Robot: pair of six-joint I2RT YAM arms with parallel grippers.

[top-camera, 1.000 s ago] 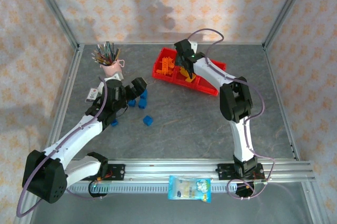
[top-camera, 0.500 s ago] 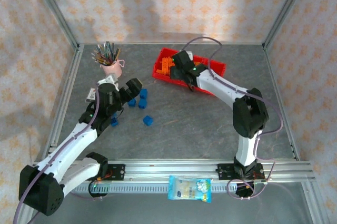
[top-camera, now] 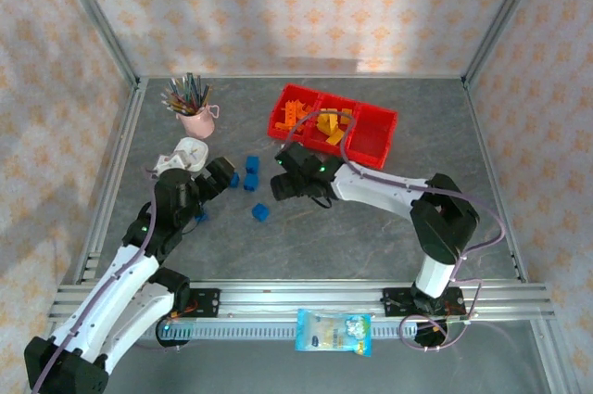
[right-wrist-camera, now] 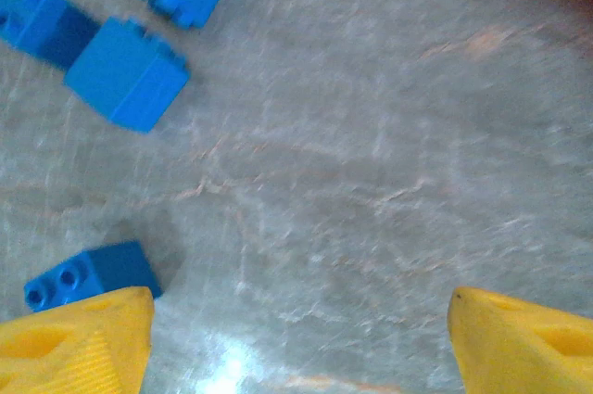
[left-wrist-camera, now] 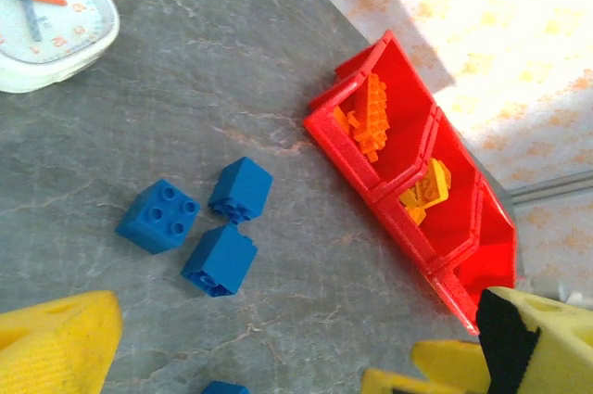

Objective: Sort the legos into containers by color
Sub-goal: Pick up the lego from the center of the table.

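Left claw (left-wrist-camera: 278, 357) and right claw (right-wrist-camera: 301, 348) spread, empty, near blue legos (left-wrist-camera: 220, 260); red containers (left-wrist-camera: 352, 158) beyond

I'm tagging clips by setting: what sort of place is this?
Likely a robot test cell: a grey tabletop walled by wallpaper-patterned panels, with an aluminium mounting rail along the near edge.

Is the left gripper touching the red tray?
Apart. The top view shows the left gripper well short of the tray, with blue bricks and bare table between them.
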